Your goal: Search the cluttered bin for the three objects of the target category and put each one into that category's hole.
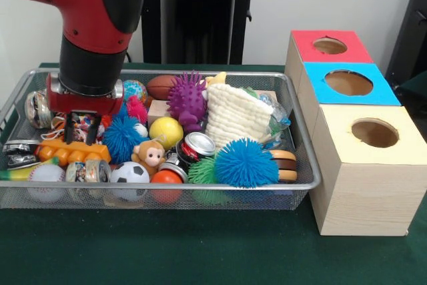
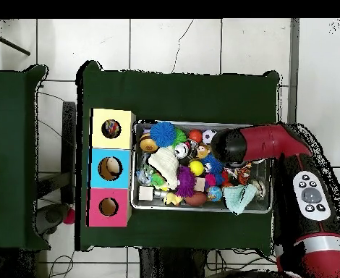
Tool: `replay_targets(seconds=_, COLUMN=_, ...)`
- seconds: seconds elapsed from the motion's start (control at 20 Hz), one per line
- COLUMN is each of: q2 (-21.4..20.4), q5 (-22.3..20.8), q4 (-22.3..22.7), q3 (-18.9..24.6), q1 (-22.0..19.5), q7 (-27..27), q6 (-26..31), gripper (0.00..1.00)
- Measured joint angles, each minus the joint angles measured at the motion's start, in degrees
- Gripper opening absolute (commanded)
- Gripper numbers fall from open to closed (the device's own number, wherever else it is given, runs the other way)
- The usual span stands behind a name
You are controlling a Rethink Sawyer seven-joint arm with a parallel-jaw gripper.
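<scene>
**A:** What does the front view show?

**B:** A wire mesh bin on a green table, packed with toys. The red and black arm comes down over the bin's left end. Its gripper has two dark fingers set a narrow gap apart, empty, their tips just above an orange bumpy toy.

**A:** What lies near the gripper?

**B:** A blue spiky ball just beside it, then a yellow ball, a stuffed monkey and a small soccer ball. Further from the gripper sit a purple spiky ball, a cream knitted cloth and a second blue spiky ball.

**A:** And the holes?

**B:** Three wooden boxes stand beside the bin's far end from the gripper: red top, blue top, yellow top, each with a round hole.

**A:** Does the overhead view add anything?

**B:** It looks into the holes: something lies inside the yellow box and the blue box. I cannot tell what. The arm hides the gripper there.
</scene>
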Motion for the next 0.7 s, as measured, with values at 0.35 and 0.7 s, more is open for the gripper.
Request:
replay_targets(seconds=0.35, q2=-0.77, q5=1.27, q4=0.0, q3=0.01, q1=0.54, q7=0.0, q6=1.25, gripper=1.0)
replay_targets(seconds=0.7, q2=-0.57, q5=1.42, q4=0.01, q3=0.01, q1=0.94, q7=0.0, q6=2.23, gripper=1.0)
